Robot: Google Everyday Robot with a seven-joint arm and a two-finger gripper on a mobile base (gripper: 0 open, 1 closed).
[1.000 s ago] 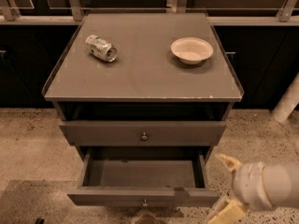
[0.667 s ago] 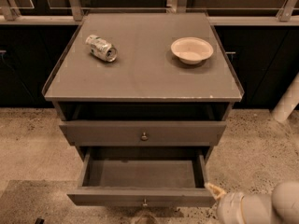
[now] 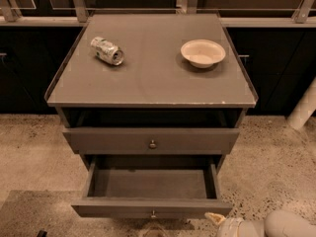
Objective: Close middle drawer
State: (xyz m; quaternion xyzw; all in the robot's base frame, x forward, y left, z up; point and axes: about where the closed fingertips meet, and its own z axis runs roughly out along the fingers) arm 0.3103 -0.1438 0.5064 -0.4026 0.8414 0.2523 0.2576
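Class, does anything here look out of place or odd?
The middle drawer is pulled far out and empty. A can lies on its side on the cabinet top. The gripper sits low, by the drawer's front corner.

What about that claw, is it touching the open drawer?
Cannot tell. The camera view shows the gripper low right, just under a front corner of the middle drawer; neither gap nor contact is plain.

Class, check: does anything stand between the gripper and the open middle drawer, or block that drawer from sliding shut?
Nothing visible does. The gripper sits low at the right, just beside the front right corner of the middle drawer. No object shows inside the drawer.
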